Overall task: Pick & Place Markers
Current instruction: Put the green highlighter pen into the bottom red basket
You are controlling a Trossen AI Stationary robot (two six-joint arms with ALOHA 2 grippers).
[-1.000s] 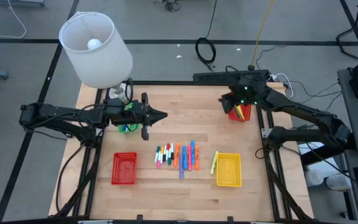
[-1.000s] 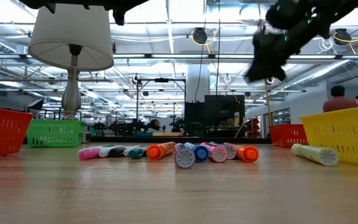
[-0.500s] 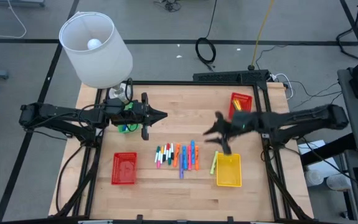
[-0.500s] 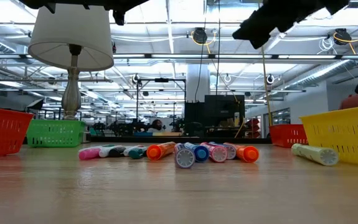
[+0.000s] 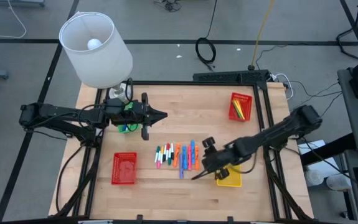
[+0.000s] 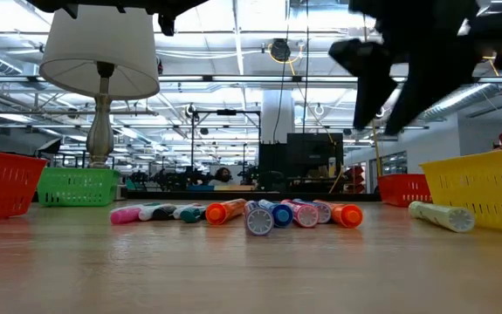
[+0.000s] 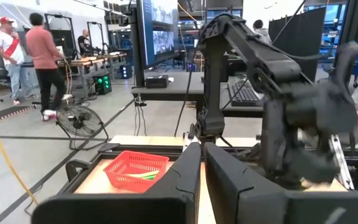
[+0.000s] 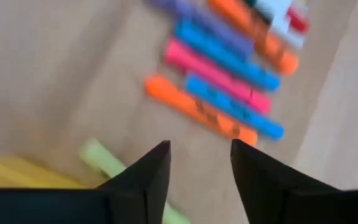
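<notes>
A: Quick rundown, big stuff first?

B: Wooden table (image 5: 166, 106), lamp (image 5: 96, 48) at the far left corner. Left arm parked over the table's left-middle, left gripper (image 5: 160, 115) clenched, nothing in it, near the green basket (image 5: 127, 126). Waiting, basically.

A: Right arm?

B: Reaches in from the right side. Right gripper (image 5: 198, 176) hangs low over the near-right part of the table, betw. the marker row and the yellow basket (image 5: 230, 178). Fingers (image 8: 142, 177) apart w/ a clear gap, nothing betw. them.

A: Baskets?

B: Red basket (image 5: 124, 168) near-left, another red basket (image 5: 241, 106) far-right w/ a few pens in it, yellow one near-right, partly under the arm.

A: And the markers?

B: Markers (image 5: 179, 155) lie in a loose side-by-side row mid-table: green, red, pink, white, orange, blue. One yellow marker (image 5: 214, 163) lies apart, just beside the yellow basket's left edge; wrist view shows it closest to the fingers.

A: So which step?

B: Looks like approach for a pick; no contact yet. Target prob. the yellow marker or the nearest orange one, can't say which.

A: Next move needs?

B: Pick one pen, turn the wrist so the fingers sit across its barrel, drop until they straddle it, then close. The row is tight, so neighbours could get nudged; the lone yellow one is the easier grab, IMO.
</notes>
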